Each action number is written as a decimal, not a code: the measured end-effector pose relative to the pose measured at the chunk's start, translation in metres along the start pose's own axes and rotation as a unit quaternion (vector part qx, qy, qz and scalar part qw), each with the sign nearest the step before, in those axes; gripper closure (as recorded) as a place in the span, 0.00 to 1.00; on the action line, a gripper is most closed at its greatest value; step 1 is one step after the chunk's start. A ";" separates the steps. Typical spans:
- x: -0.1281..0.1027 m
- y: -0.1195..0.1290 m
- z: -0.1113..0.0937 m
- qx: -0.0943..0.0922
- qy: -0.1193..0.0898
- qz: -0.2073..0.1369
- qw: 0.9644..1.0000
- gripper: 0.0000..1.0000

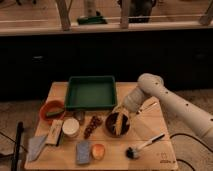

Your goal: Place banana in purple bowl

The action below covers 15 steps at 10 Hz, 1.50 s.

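Camera view: banana at the purple bowl

We are taking the scene from the largest thing down. We are seeing a wooden table (152, 129) carrying everything. The white arm (172, 102) is reaching in from the right over its right half. The green tray (91, 95) is sitting at the back centre. The purple bowl (108, 128) is lying just in front of the tray's right corner. The banana (119, 125) is showing as a pale streak inside that bowl, apparently leaning toward the far rim. The gripper (122, 111) is hanging directly over the bowl's back edge, at the banana's upper end. We are not able to tell whether it is gripping the fruit or free of it.

We are judging two risks. If the gripper catches the fruit while rising, it may drag the banana out. A sideways pull may tip the bowl toward the reddish cluster (92, 126) just beside it on the left.

We are seeing open wood to the right of the bowl. The brush (145, 145) is lying nearer the front edge. Straight up is looking like the clearest way out.
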 end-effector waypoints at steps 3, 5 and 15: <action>0.001 0.001 -0.002 -0.002 -0.003 0.006 1.000 0.20; 0.002 0.004 -0.003 -0.002 -0.006 0.009 1.000 0.20; 0.004 0.007 -0.007 0.004 -0.010 0.006 1.000 0.20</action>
